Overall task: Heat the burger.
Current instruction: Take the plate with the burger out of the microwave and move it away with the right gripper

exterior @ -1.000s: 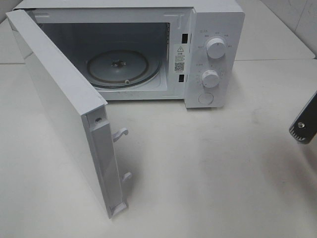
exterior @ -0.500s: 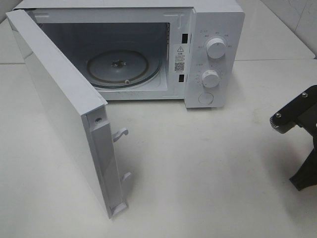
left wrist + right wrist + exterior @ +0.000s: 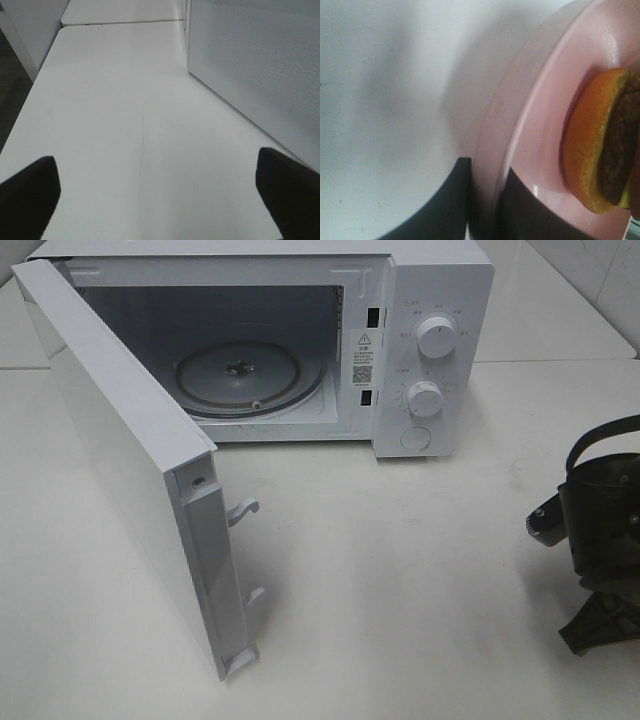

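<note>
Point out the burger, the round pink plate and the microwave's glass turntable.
Burger with golden-brown bun (image 3: 590, 145): right wrist view, on the bun's orange-brown surface.
Round pink plate (image 3: 540, 130): right wrist view, on its bare inner surface beside the burger.
Round glass turntable (image 3: 280, 390): exterior high view, on its right part.

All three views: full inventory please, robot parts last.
microwave: one, white, back of the table, door swung open toward the camera
turntable: one, clear glass, inside the cavity, bare
knobs: two, white, on the microwave's right panel
table: white
plate: one, pink, right wrist view only
burger: one, golden bun, dark patty, on the plate
left gripper: black, jaws open above bare table
right gripper: black, jaws shut on the plate's rim
</note>
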### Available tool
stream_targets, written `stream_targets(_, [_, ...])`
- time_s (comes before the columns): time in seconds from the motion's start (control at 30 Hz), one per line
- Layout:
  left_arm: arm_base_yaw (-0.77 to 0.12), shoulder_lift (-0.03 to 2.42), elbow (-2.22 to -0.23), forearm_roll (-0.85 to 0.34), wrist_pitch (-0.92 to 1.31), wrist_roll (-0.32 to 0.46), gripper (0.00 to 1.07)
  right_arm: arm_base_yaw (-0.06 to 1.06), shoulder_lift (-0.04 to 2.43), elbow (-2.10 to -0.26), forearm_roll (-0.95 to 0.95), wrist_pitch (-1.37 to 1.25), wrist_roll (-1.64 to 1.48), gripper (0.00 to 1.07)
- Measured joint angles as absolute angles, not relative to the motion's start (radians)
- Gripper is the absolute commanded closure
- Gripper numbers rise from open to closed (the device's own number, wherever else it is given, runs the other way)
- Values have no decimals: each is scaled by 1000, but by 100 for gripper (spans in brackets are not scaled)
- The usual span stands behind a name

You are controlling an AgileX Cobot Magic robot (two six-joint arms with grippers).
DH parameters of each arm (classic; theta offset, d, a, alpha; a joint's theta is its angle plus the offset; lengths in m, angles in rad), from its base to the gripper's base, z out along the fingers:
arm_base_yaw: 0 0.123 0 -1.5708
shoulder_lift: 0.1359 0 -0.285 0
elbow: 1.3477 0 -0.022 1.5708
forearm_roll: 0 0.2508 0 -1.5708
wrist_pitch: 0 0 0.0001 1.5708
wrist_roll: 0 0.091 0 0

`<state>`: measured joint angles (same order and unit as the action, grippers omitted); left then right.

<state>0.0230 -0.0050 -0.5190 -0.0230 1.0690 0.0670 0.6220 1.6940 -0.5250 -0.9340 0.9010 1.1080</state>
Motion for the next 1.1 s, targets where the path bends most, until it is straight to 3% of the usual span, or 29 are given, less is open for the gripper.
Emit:
stream_targets(0.6, [23,-5,-519,-23,1069,67,7,622,1932,-610,-1023,835,1242,93])
stream_targets(0.7, [23,-5,-519,-23,1069,67,7,622,1943,-620,-1025,850,1262,86])
stream_targets(0.77, [23,-5,-519,-23,1069,67,7,622,1945,-620,-1020,864,1266,73])
stream_targets(0.8, [23,-5,-519,-23,1069,67,7,622,1945,-620,-1020,864,1266,73])
stream_targets(0.83, [23,-5,-519,-23,1069,67,7,622,1943,-620,-1010,871,1260,64])
stream_targets(0.93, [23,-5,-519,-23,1069,67,7,622,1927,-620,-986,880,1237,55])
stream_targets(1.1, [23,-5,-519,-23,1069,67,7,622,1840,-619,-929,869,1166,52])
